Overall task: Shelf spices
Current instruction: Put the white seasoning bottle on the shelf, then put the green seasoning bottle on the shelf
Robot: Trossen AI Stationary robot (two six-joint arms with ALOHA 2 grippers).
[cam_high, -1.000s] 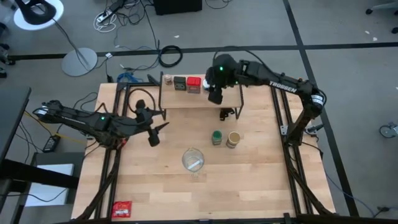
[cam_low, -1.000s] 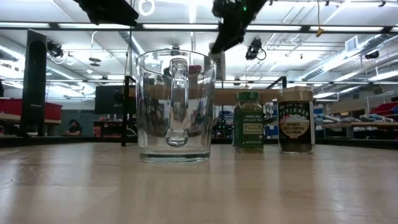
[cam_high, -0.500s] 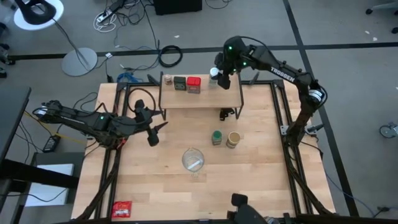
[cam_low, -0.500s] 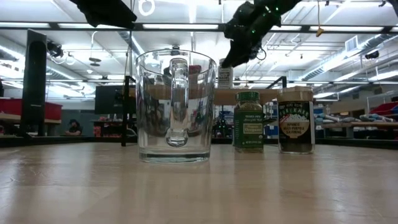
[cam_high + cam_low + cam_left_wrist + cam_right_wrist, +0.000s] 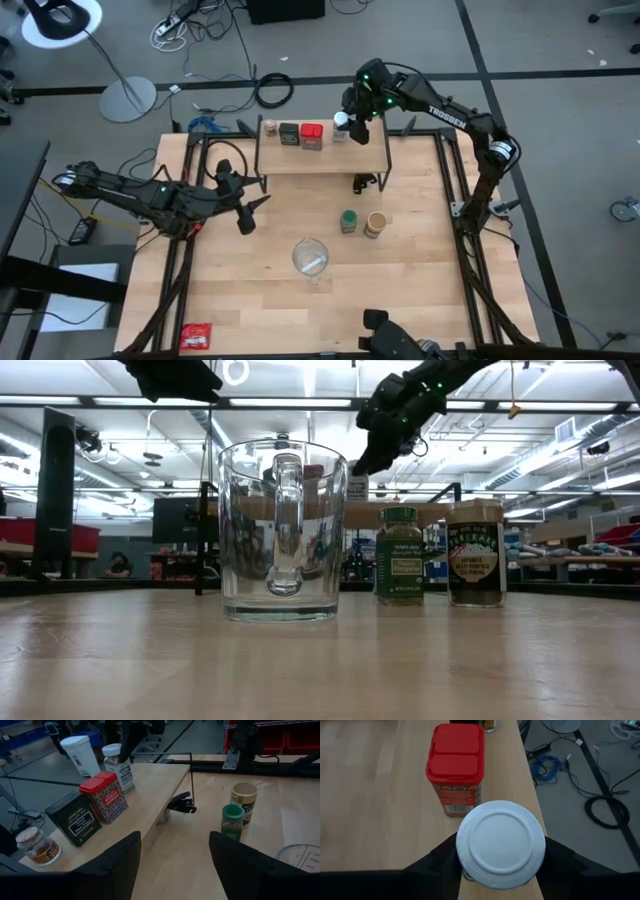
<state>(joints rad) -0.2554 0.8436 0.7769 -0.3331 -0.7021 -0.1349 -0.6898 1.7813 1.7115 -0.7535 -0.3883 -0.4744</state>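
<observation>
Over shelf (image 5: 320,158), right gripper (image 5: 348,125) clasping white-lidded jar (image 5: 500,843), label hidden

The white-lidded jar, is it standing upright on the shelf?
Upright: the white-lidded jar stands on the shelf beside the red tin, lid up, between the right gripper fingers.
</observation>
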